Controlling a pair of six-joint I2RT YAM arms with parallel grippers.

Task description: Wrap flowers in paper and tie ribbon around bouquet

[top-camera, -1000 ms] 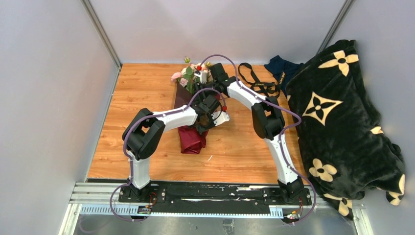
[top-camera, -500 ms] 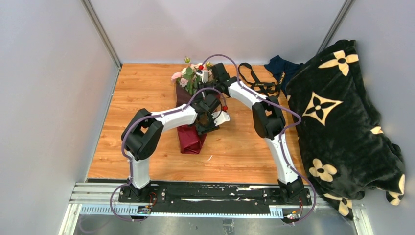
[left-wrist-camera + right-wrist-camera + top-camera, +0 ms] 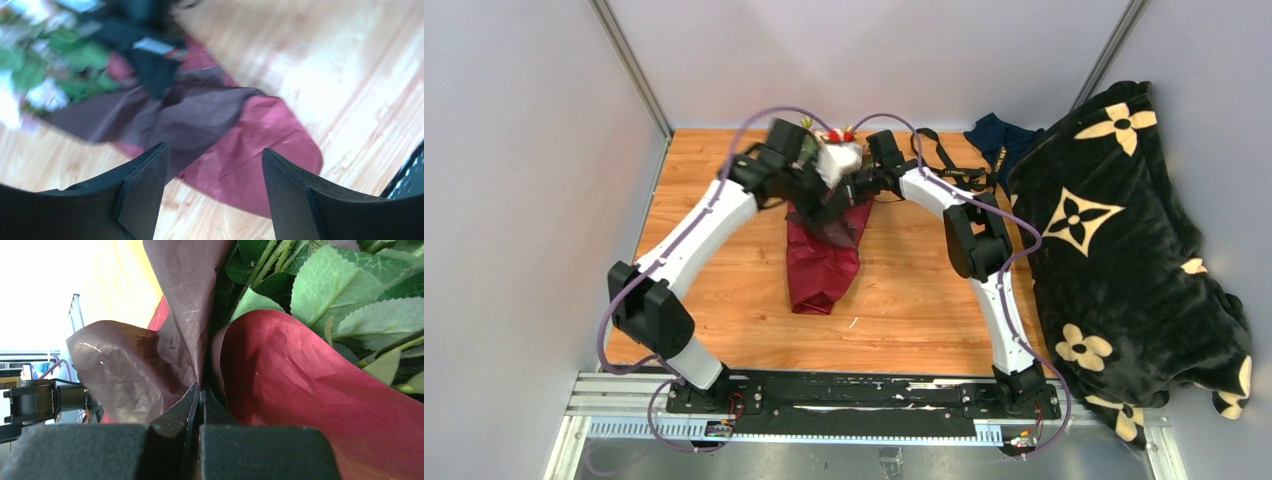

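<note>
The flowers are blurred beyond telling single blooms.

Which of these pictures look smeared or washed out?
Left wrist view: blur smears the flowers and the paper, and glare whitens the table. Right wrist view: upper-left corner blown out white, the flowers crisp. Top view: sharp, except the left arm, blurred at its far end.

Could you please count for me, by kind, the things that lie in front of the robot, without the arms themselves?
Paper sheets: 1, the dark red wrapping paper
Flower bunches: 1, the flower bunch
Ribbons: 1, the black ribbon
Textiles: 2, the navy cloth and the black blanket with cream flower motifs
Total: 5
</note>
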